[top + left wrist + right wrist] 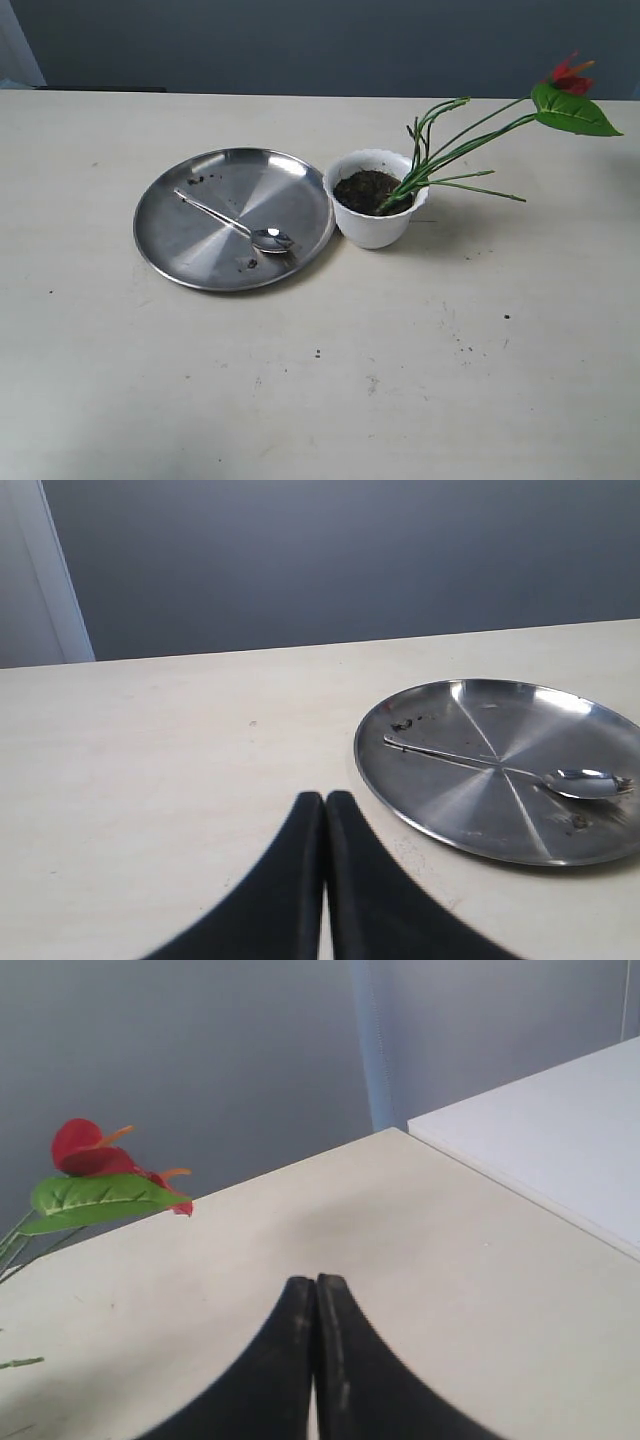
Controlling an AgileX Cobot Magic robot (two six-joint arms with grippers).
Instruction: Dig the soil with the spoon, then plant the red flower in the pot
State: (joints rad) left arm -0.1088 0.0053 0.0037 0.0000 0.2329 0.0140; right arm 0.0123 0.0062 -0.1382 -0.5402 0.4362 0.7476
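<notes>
The white scalloped pot [375,210] stands near the table's middle with dark soil [364,190] inside. The red flower [570,78] leans out of the pot to the right, its stems [450,150] stuck in the soil and its green leaf [572,112] hanging over the table. The flower [90,1150] also shows in the right wrist view. The silver spoon [240,226] lies on the steel plate [200,250], seen too as the spoon [590,782] in the left wrist view. My left gripper [325,798] is shut and empty, short of the plate. My right gripper [316,1282] is shut and empty, apart from the flower. Neither arm shows in the exterior view.
Soil crumbs [462,348] dot the table in front of the pot, and a few lie on the plate [480,810]. A lower white surface [560,1150] adjoins the table's edge beyond my right gripper. A grey wall [320,45] runs behind.
</notes>
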